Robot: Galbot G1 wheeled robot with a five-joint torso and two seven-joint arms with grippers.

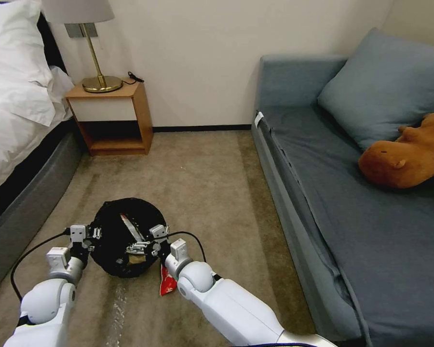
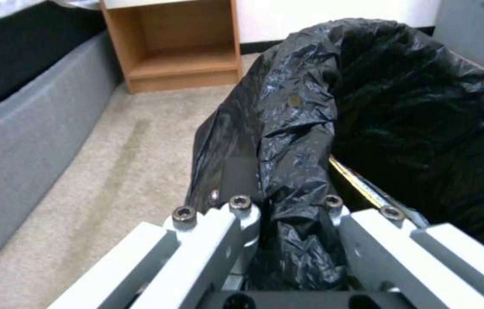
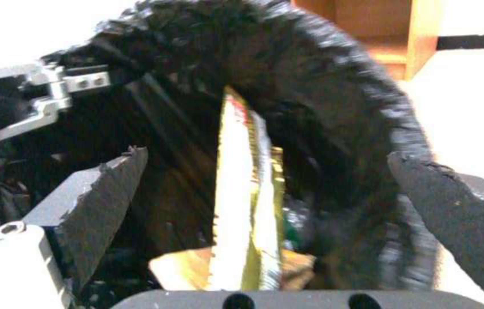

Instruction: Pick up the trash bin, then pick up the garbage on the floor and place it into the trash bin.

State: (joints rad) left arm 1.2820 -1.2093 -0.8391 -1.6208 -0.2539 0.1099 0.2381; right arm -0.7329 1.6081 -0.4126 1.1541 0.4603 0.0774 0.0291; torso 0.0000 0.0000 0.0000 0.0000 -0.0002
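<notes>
Our left gripper [image 2: 288,214] had its fingers [image 2: 242,214] pinched narrow on a fold of crinkly black plastic at the rim of the round, bag-lined trash bin [image 1: 125,236]; in the left wrist view the bag bunched up between them and rose into a tall black ridge. Our right gripper [image 3: 276,206] stood with its dark padded fingers [image 3: 110,189] spread wide over the bin's mouth, gripping nothing, with a long gold-and-white wrapper [image 3: 242,206] lying between them inside the bag.

From the head view we saw the bin tipped toward us on the beige carpet [image 1: 212,183], its opening facing up, with the left gripper [image 1: 89,236] at its left edge and the right gripper [image 1: 147,241] over its near right part. A red-and-white snack packet [image 1: 166,284] lay on the carpet just beside the bin, partly under our right arm.

The right wrist view showed a brown crumpled piece [image 3: 185,268] at the bottom of the bag, beside the wrapper, and the left gripper farther off at the rim. The head view gave the room: a wooden nightstand [image 1: 113,118] with a brass lamp [image 1: 99,58], a bed [image 1: 19,120] on the left and a blue-grey sofa [image 1: 352,202] on the right.
</notes>
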